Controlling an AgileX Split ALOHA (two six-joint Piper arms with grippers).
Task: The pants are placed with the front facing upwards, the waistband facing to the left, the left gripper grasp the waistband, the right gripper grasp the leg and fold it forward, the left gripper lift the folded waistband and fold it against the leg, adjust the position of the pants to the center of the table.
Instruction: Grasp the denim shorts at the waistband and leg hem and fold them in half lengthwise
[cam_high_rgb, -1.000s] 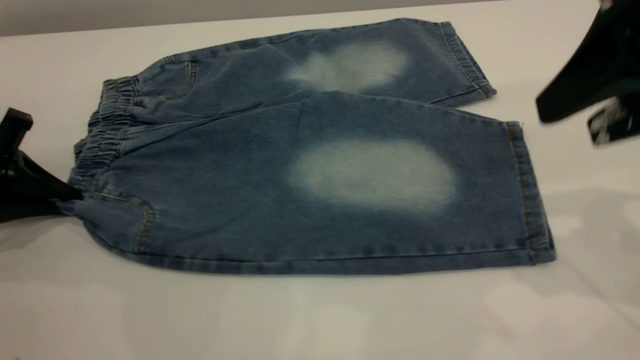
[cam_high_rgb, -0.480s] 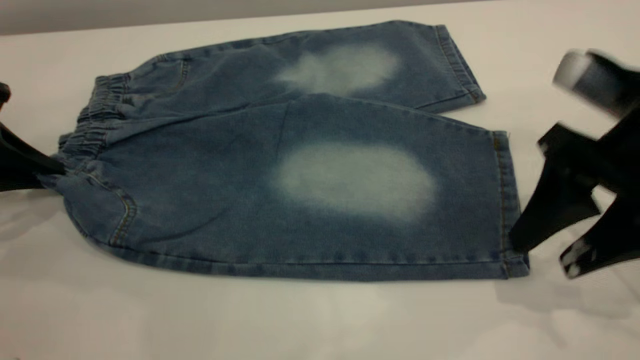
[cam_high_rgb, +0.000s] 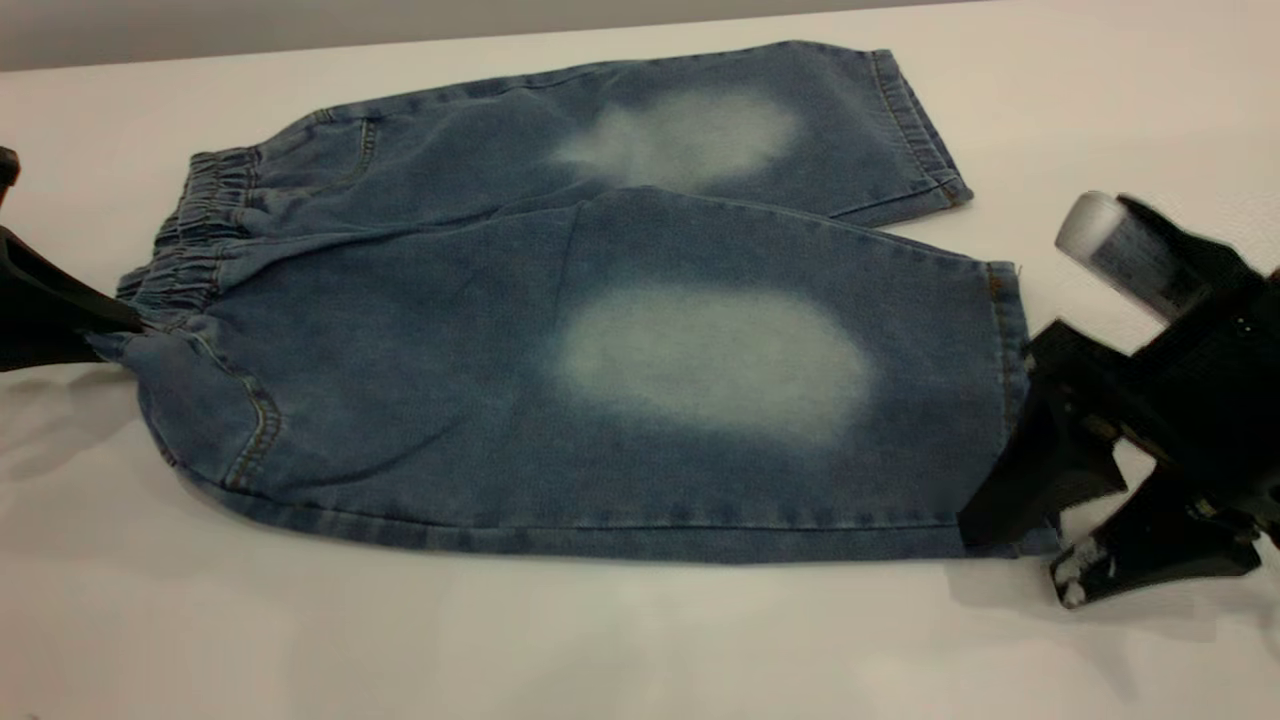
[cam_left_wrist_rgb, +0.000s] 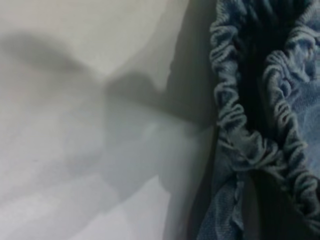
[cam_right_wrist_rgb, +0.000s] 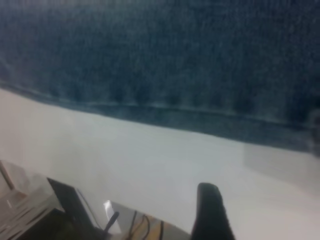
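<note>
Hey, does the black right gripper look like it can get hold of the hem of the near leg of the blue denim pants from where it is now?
Probably yes. The right gripper is open at the near leg's hem corner, with nothing between them.

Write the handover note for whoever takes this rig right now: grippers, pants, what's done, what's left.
Left gripper: at the near corner of the waistband, shut on it.
Right gripper: open at the near leg hem corner, one finger over the denim, the other low beside it, not closed yet.
Pants: flat, front up, waistband toward the left, on the table.
Done: waistband gripped.
Left: close on the leg hem, fold forward, fold waistband against the leg, centre the pants.
</note>
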